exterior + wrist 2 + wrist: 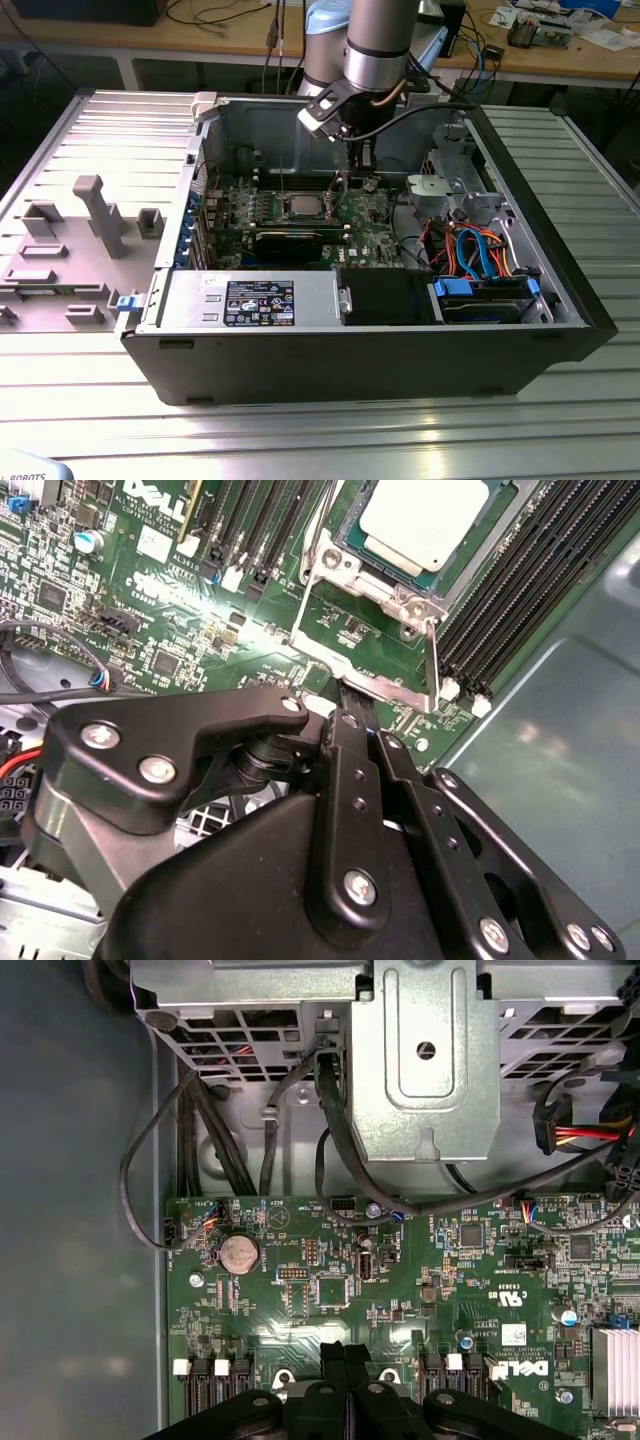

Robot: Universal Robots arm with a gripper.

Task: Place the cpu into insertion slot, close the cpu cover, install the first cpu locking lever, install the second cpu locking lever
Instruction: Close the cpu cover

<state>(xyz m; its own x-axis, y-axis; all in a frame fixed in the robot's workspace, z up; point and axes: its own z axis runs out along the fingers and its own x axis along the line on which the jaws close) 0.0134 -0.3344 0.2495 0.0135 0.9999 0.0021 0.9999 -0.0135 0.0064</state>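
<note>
Shut tool at the raised cover's edge

We see the black tool [352, 695] closed on nothing, tips against the thin silver-framed cpu cover [405, 690]; a slip could jolt the silver-topped square cpu [305, 207], mid-frame in the exterior view.

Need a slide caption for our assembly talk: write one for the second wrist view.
Shut gripper at the edge of the cover, with the cpu lying in the open socket.
</note>
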